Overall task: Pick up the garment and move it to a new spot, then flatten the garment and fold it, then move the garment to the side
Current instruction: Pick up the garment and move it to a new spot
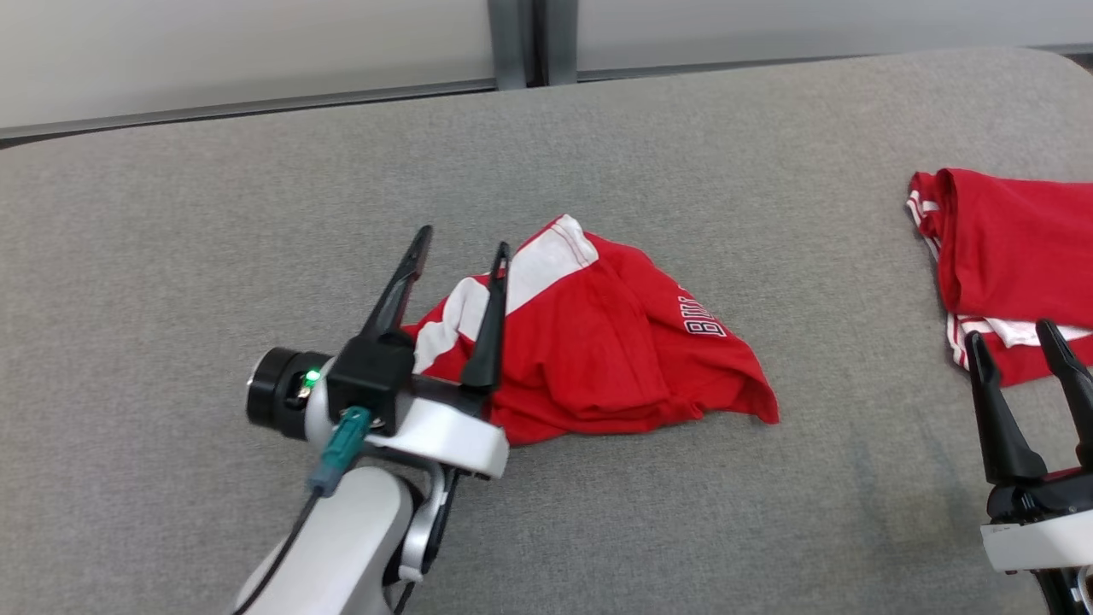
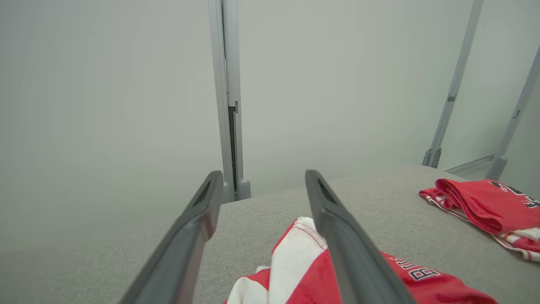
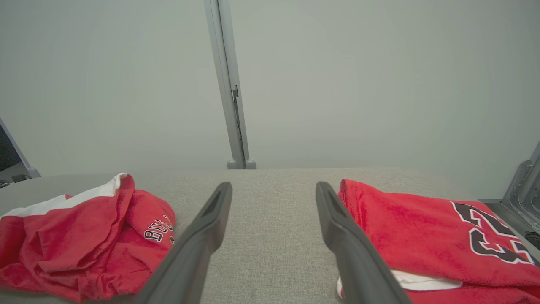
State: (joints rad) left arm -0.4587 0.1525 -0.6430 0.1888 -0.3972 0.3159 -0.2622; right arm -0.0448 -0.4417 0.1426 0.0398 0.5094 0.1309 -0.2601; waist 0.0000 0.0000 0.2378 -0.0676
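Grey fabric covers the bench point(image 1: 171, 213), with a pale wall point(image 1: 256, 51) behind. Mid-bench lies the garment point(image 1: 598, 342), a crumpled red-and-white heap, so flattening and folding look yet to be done. The left claw point(image 1: 464, 239) stands spread and empty over the heap's white-trimmed edge, still too high to take it. The right claw point(image 1: 1009, 331), also spread and empty, hangs beside a folded shirt point(image 1: 1008, 239) at the right.

Grey fabric-covered surface point(image 1: 256, 213), pale wall panels point(image 1: 213, 51) behind, grey metal post point(image 1: 534, 38) between them
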